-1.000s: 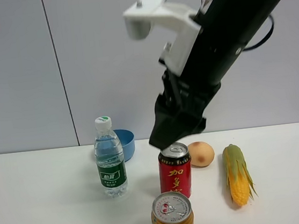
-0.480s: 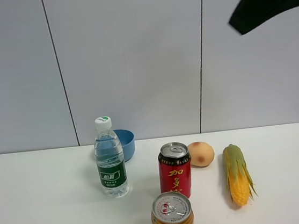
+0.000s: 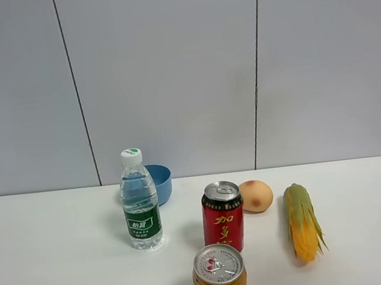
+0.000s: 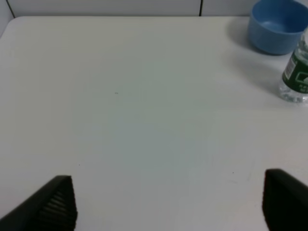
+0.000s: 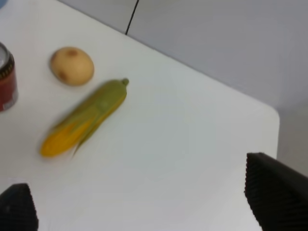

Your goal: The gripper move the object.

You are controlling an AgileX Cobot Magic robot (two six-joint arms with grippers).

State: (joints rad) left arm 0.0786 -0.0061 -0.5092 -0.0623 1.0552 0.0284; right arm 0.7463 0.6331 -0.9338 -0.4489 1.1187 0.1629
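The small gold-orange can (image 3: pixel 219 277) with a silver pull-tab top stands at the table's front edge, just in front of the taller red can (image 3: pixel 223 216). No arm shows in the exterior high view. My left gripper (image 4: pixel 168 202) is open over bare white table, its fingertips (image 4: pixel 57 202) spread wide. My right gripper (image 5: pixel 144 202) is open, fingers wide apart, above the table's right part near the corn (image 5: pixel 84 118). The gold-orange can does not show in either wrist view.
A water bottle (image 3: pixel 139 200) stands left of the red can with a blue bowl (image 3: pixel 159 182) behind it. A yellow-brown round fruit (image 3: pixel 256 195) and an ear of corn (image 3: pixel 301 220) lie to the right. The table corner (image 5: pixel 269 115) shows in the right wrist view.
The right arm, which hung over the red can a second ago, has lifted up and to the right and left the exterior high view. The cans have not moved.
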